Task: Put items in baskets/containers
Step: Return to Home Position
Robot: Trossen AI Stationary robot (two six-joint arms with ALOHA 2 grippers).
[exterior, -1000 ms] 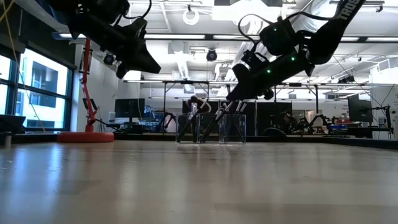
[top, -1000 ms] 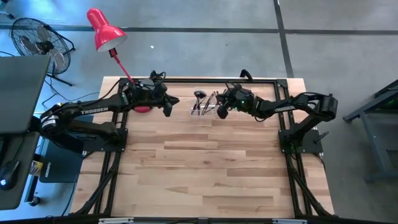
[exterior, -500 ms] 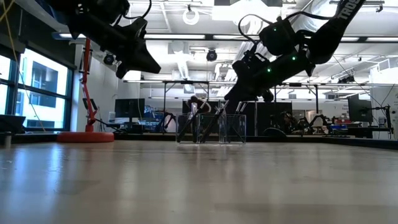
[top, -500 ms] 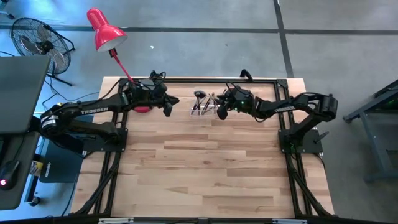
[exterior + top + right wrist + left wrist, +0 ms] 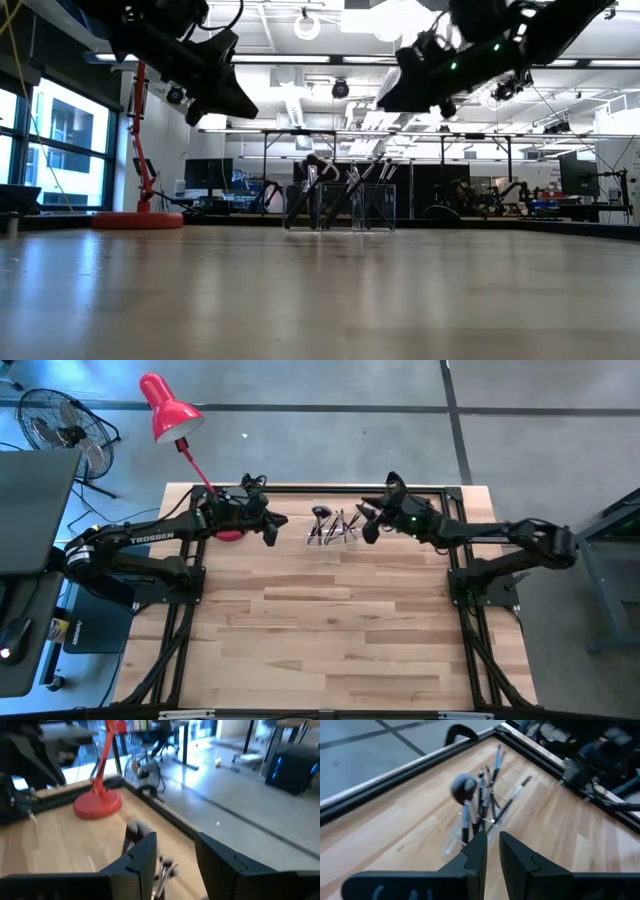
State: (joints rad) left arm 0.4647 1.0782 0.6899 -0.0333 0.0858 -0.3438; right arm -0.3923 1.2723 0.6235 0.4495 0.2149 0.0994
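A small clear plastic holder stands near the far edge of the pale wooden table, about midway along that edge. The thin makeup brushes, with dark handles and silvery ferrules, stand in it leaning at different angles. One with a rounded dark head sits at the end of the holder toward the red desk lamp's round base.

The left gripper hangs in the air to the lamp side of the holder, a little apart from it and pointing toward it. Its own wrist view shows its jaws drawn almost together with only a narrow strip of wood visible between them, and nothing is held.

The right gripper is on the other side of the holder, close beside the brush tops. In the low view it hangs clearly above them. Its jaws stand apart and empty, and the blurred brush heads show between its two dark fingers.
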